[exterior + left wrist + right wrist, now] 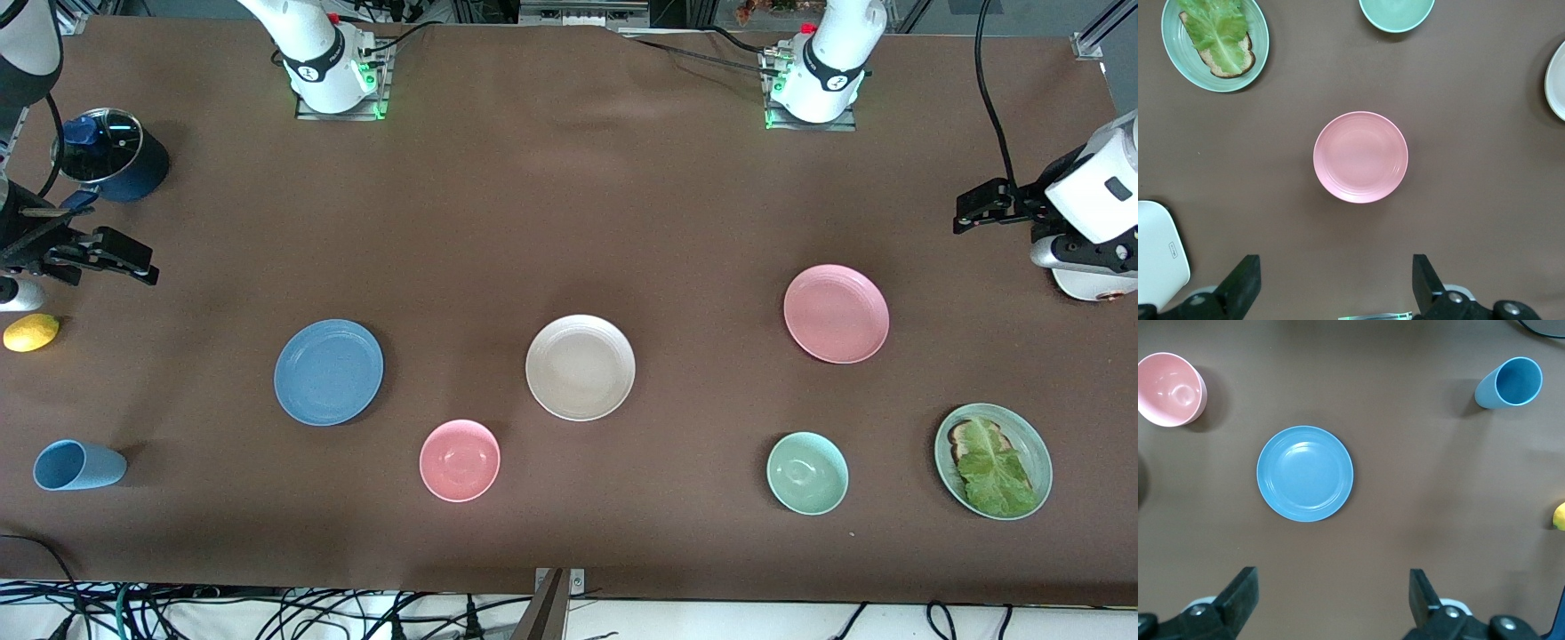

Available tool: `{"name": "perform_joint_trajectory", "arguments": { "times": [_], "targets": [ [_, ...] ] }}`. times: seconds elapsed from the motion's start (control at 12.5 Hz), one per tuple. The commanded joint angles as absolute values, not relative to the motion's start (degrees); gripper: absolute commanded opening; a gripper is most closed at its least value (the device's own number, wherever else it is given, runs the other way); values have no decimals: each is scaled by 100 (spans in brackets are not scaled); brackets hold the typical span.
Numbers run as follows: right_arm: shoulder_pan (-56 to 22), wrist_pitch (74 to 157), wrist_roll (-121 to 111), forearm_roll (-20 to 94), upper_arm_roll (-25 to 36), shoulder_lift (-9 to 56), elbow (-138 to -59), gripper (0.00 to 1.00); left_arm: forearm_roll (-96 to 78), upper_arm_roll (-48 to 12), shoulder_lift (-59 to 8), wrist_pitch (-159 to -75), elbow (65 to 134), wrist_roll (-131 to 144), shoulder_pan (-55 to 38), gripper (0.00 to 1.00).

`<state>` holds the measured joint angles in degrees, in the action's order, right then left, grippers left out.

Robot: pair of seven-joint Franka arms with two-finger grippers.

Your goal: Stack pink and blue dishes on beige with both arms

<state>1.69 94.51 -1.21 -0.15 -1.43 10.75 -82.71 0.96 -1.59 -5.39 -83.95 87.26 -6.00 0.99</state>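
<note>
Three flat plates lie apart on the brown table. The blue plate (328, 372) is toward the right arm's end, the beige plate (580, 366) in the middle, and the pink plate (836, 313) toward the left arm's end. My right gripper (133, 260) hangs open and empty in the air at its end of the table; in its wrist view the blue plate (1305, 473) lies ahead of the open right gripper (1331, 603). My left gripper (971, 212) is likewise open and empty at its own end, and the pink plate (1361, 157) lies ahead of the left gripper (1336, 287).
Nearer the front camera are a deep pink bowl (460, 460), a pale green bowl (807, 473), a green plate with bread and lettuce (993, 460) and a light blue cup (78, 465) on its side. A lemon (31, 332) and a lidded dark pot (111, 156) sit by the right gripper.
</note>
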Motion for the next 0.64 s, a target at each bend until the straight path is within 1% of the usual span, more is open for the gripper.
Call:
{"name": "perform_joint_trajectory", "arguments": {
  "times": [0.0, 0.56],
  "targets": [
    [193, 9387, -167, 0, -158, 1055, -8235, 100, 184, -158, -439, -8367, 8833, -677, 123, 100],
    [193, 9413, -150, 0, -158, 1055, -8235, 100, 149, -149, -562, -8358, 8851, -668, 123, 100]
  ]
}}
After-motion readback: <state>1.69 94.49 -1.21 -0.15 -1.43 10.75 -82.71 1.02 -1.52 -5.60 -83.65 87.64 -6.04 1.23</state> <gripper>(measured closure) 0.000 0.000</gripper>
